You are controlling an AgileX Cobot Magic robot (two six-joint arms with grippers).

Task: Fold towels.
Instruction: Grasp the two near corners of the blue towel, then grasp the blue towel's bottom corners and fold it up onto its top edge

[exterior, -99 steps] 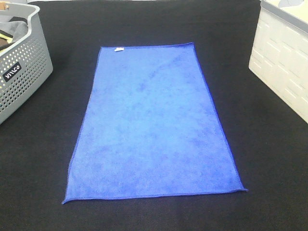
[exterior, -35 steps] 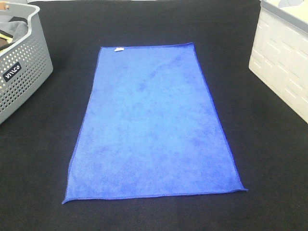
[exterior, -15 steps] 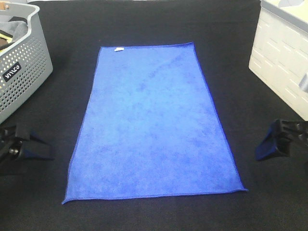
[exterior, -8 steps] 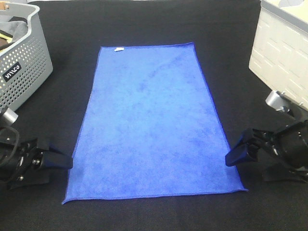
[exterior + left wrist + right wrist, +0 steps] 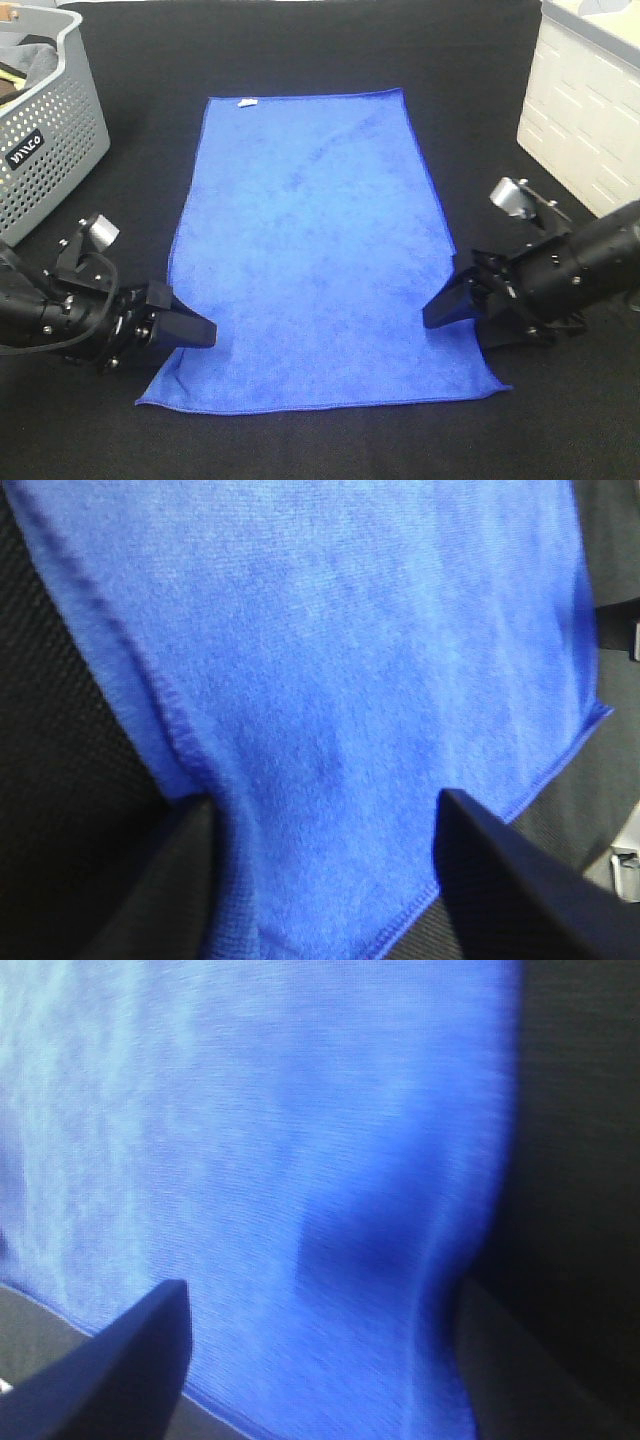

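We see the bright royal-blue fuzzy rectangular towel [image 5: 320,250] lying spread flat on the black textured table cover [image 5: 300,40], its long sides running away from us and its small white tag [image 5: 245,102] at the far edge.

The left gripper [image 5: 195,330] reaches in low from the left side and meets the towel's left hem close to the near corner. In the left wrist view its two dark fingers [image 5: 500,880] stand spread apart, with the hem running between them and one finger right at the hem, where the cloth puckers a little.

The right gripper [image 5: 445,305] comes in from the right side at the towel's right edge, a little short of the near corner. Its fingers [image 5: 120,1360] are likewise spread wide in the right wrist view, blue pile filling the gap between them; neither claw pinches cloth.

A grey perforated plastic basket [image 5: 50,150] stands at the far left, well apart from the towel, with some cloth inside. A white panelled plastic crate [image 5: 585,130] stands at the far right, just behind the right arm. Nothing lies on the towel between the two claws.
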